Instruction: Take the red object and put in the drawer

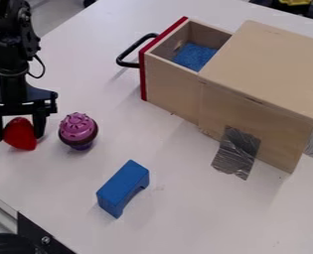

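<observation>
black two-finger gripper (17, 130) is hanging at the left of the camera view, low over the white table (198, 213), and is gripping the red object (19, 135), one finger on each side of it. the red object is sitting between the fingertips, tapering at its bottom and leaning a little, its lower end reaching past them; whether it is touching the table, i cannot tell. the black arm (11, 54) is coming in from the upper left corner and dropping almost straight down, its wrist upright, with the wide crossbar of the gripper running nearly level across the view. a thin black cable (41, 68) is looping out beside the wrist.

just beside the gripper, a toy cupcake (78, 128) is standing upright, showing pink icing over a dark brown rim and a purple base. nearer the camera, a blue arch block (122, 186) is lying at a slant with its notch facing the lower right.

well apart from the red object, the wooden drawer (174, 92) is standing open, its red front and black handle (124, 55) facing the arm's side. blue material (195, 55) is lying inside. the wooden cabinet (268, 64) is covering the drawer's rear part, and silvery tape (237, 151) is running from its side onto the table.
</observation>
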Controlling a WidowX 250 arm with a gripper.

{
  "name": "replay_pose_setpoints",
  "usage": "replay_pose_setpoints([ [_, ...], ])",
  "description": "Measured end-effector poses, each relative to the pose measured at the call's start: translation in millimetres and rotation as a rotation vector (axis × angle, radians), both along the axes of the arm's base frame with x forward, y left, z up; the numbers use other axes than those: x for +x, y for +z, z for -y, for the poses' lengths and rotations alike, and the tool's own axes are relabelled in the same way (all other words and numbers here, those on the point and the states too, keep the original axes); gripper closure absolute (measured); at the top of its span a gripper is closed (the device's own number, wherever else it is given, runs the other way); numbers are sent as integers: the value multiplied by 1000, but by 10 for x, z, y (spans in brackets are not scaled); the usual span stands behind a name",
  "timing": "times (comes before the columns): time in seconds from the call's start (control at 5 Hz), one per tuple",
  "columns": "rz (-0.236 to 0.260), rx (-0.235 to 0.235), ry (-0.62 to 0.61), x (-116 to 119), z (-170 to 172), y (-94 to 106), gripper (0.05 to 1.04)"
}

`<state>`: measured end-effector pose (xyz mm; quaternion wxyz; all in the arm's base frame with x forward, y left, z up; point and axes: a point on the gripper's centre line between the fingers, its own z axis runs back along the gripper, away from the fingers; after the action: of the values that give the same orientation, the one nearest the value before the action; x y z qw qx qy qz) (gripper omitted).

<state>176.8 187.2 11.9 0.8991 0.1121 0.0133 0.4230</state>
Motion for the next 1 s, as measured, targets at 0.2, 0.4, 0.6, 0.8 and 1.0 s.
replay_pose_setpoints([
  [0.2, -3, -3, 8, -13, 10, -1, 311],
  [0.4, -16, -8, 8, -69, 48, 8, 311],
  [0.6, 9, 25, -44, -14, 63, 199, 311],
  [0.8, 49, 29, -150, 227, 273, 420, 311],
  [1.0, 78, 27, -232, 473, 432, 587, 311],
])
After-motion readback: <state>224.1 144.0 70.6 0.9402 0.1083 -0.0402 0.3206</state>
